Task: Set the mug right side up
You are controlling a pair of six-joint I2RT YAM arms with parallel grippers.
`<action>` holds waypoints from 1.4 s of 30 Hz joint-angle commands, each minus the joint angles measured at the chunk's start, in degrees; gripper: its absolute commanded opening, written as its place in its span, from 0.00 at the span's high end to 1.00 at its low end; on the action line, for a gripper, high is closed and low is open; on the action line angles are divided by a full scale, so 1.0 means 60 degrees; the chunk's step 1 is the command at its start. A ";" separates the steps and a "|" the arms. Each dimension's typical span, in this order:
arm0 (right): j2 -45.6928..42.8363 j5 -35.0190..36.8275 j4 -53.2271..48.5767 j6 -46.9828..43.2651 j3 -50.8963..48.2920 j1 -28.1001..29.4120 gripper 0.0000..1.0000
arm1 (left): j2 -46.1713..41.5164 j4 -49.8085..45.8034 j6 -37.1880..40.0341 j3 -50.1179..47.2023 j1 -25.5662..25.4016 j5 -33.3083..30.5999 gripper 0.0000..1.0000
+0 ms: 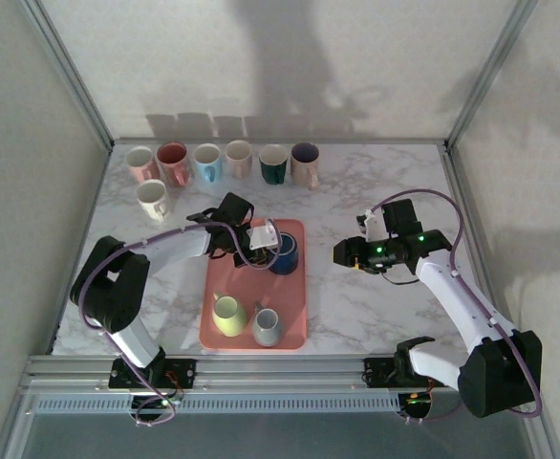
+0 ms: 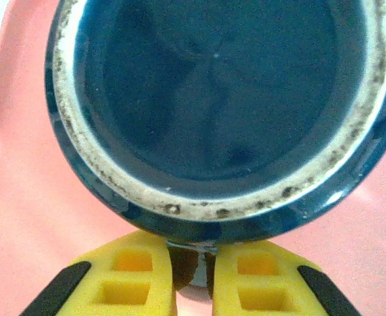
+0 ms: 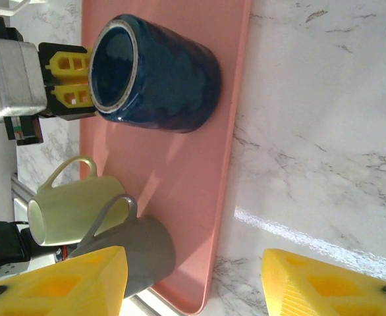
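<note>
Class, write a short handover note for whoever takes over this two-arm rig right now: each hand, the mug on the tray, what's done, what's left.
Left hand: shut on the dark blue ceramic mug, apparently by its handle.
Right hand: open and empty, over the marble table to the right of the pink rectangular tray.
Mug: standing on the tray with its unglazed base ring facing up, so it is upside down.
Done: grasp made.
Left: lift, turn it over, set it down upright, release.
</note>
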 commanded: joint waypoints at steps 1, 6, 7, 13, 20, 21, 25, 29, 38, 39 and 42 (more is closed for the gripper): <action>-0.0121 -0.0235 0.0012 -0.0064 -0.0150 -0.0064 0.43 | -0.0854 0.0662 -0.1953 0.0104 -0.0074 0.0721 1.00; -0.0083 -0.0463 0.0177 0.0081 -0.0121 -0.0063 0.44 | -0.1524 0.1181 -0.3626 -0.0185 -0.0083 0.0811 1.00; -0.0084 -0.0560 0.0188 0.0064 -0.0104 -0.0064 0.44 | -0.1710 0.1368 -0.3922 -0.0304 -0.0083 0.0877 1.00; -0.0198 -0.0922 0.0375 0.0129 0.0002 -0.0063 0.43 | -0.2769 0.2084 -0.5002 -0.0874 -0.0066 0.1311 1.00; -0.0250 -0.1166 0.0579 0.0268 0.0007 -0.0075 0.43 | -0.3578 0.2775 -0.5662 -0.1424 -0.0021 0.1348 1.00; -0.0297 -0.1252 0.0637 0.0283 -0.0019 -0.0068 0.43 | -0.3628 0.2867 -0.5771 -0.1472 -0.0003 0.1396 1.00; -0.0539 -0.1395 0.0875 0.0330 -0.0122 -0.0071 0.43 | -0.3721 0.3448 -0.7506 -0.1515 0.0289 0.1759 1.00; -0.0706 -0.1639 0.1126 0.0367 -0.0259 -0.0062 0.43 | -0.4141 0.4728 -0.9747 -0.1947 0.0327 0.1924 1.00; -0.0736 -0.3232 0.2628 0.1184 -0.0527 -0.0066 0.42 | -0.5599 0.7602 -1.4464 -0.3395 0.0327 0.0923 1.00; -0.0712 -0.3407 0.2865 0.1361 -0.0558 -0.0072 0.42 | -0.5762 0.7698 -1.4858 -0.3559 0.0327 0.0682 1.00; -0.0734 -0.3733 0.3646 0.2000 -0.0727 -0.0066 0.41 | -0.6072 0.8413 -1.5797 -0.4020 0.0328 0.0469 1.00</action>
